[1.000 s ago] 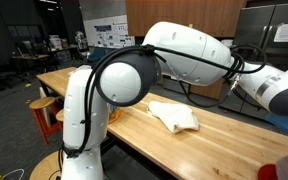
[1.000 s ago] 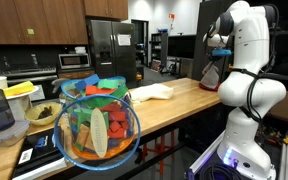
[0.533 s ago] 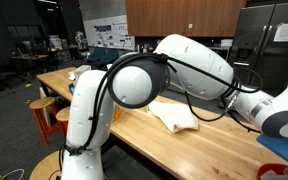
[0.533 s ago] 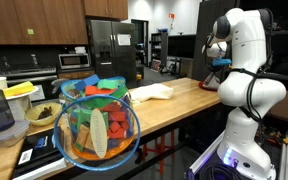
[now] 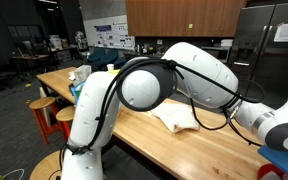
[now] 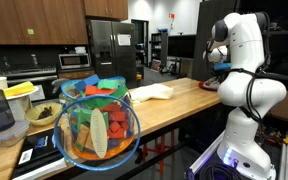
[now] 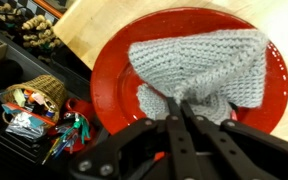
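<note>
Although the gray cloth (image 7: 206, 60) already lies across the red plate (image 7: 109, 75) on the table (image 7: 89, 25), the hand (image 7: 181, 118) is clenched on its near edge and has not let go.

Long wooden counter (image 5: 174, 150), wooden stool (image 5: 44, 104) beside it. Dark cabinets (image 6: 34, 20) overhead, steel fridge (image 6: 112, 52), microwave (image 6: 74, 60). Light wood cabinets (image 5: 179, 18), poster board (image 5: 109, 35) behind. Ceiling lights on.

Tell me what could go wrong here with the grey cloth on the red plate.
The claw pinches only a small fold of the knitted cloth, so it might slip out.
The cloth could drag the red plate, which seems to sit near the edge of the wooden table.
</note>
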Tool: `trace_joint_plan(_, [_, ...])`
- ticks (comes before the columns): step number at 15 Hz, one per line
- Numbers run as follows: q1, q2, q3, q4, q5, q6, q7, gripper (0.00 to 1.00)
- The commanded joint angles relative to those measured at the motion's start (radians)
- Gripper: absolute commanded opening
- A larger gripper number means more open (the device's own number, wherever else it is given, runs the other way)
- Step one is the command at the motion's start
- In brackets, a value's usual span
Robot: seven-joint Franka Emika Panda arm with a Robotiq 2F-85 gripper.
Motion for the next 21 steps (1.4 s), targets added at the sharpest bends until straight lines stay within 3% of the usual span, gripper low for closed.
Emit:
trace_joint_plan(1, [-0.05,0.073,-0.001,0.125,0.0,-0.037,0.05,0.01])
trace_joint_plan(8, [-0.151,0.18,0.03,0.335,-0.002,-0.094,0.111,0.01])
trace_joint_plan(16, [-0.084,0.129,0.119,0.261,-0.034,-0.067,0.059,0.01])
trace_joint_plan(21, [-0.028,0.1,0.13,0.192,-0.058,-0.045,0.008,0.01])
